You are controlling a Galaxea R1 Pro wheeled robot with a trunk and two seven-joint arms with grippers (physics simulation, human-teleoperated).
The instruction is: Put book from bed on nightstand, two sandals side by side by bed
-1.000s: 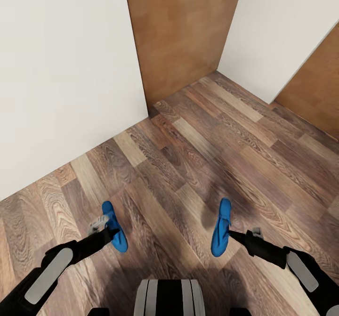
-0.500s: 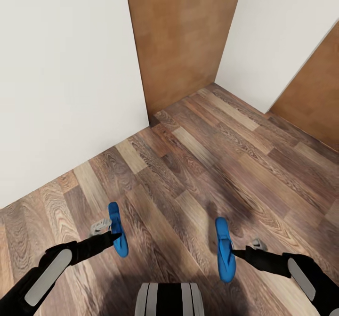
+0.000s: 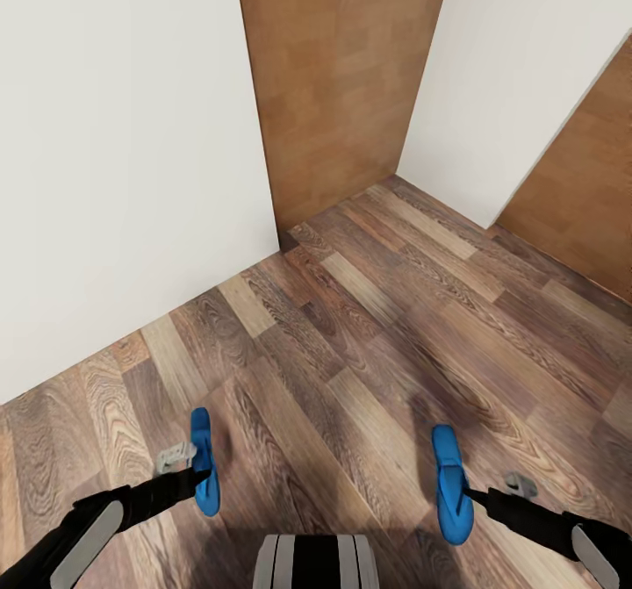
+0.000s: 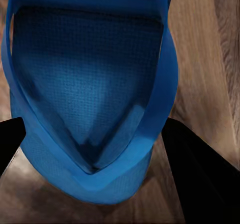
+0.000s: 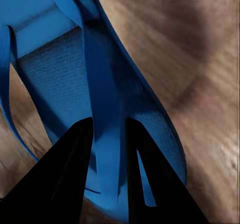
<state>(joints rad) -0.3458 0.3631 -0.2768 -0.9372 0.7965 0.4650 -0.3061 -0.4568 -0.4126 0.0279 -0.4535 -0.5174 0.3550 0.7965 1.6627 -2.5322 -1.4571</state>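
Observation:
I hold one bright blue sandal in each hand above the wood-plank floor. My left gripper is shut on the left sandal; in the left wrist view that sandal spreads between the two black fingers. My right gripper is shut on the right sandal. In the right wrist view the black fingers pinch the strap of this sandal. The book, the bed and the nightstand are out of view.
A white wall stands close on the left, ending at a corner beside a brown wooden panel. Another white wall and a second brown panel lie to the right. Brown plank floor stretches between them.
The right sandal has swung from tilted to pointing ahead and moved right and back toward me. The left sandal has drawn back slightly. The whole view has shifted a little.

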